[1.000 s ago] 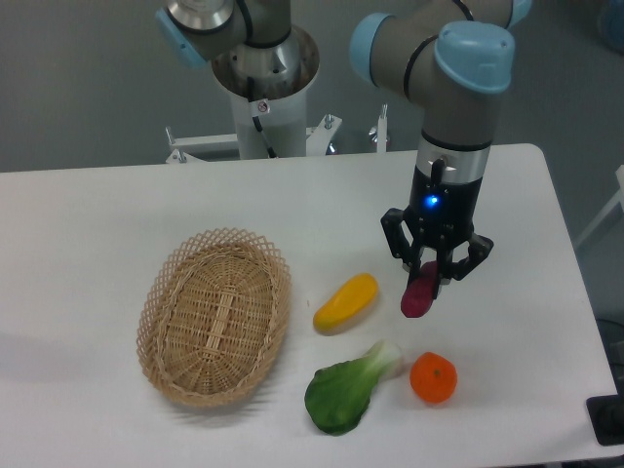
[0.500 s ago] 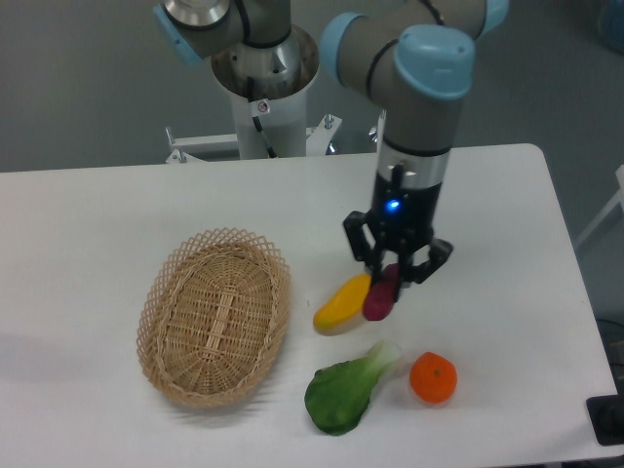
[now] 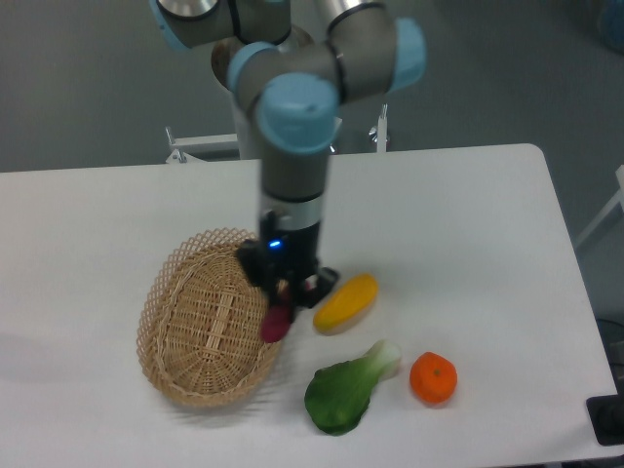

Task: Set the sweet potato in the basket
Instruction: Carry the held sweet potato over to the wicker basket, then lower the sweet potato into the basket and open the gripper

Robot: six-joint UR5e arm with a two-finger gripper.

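Sweet potato [image 3: 275, 323] hangs, seemingly gripped, below end effector [image 3: 285, 290], over basket [image 3: 175, 292] rim.

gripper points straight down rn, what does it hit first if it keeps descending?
Likely the basket: the gripper, shut on the sweet potato, hangs over the basket's right inner side, so the tuber's tip would meet the weave first. Depth from this single view is uncertain.
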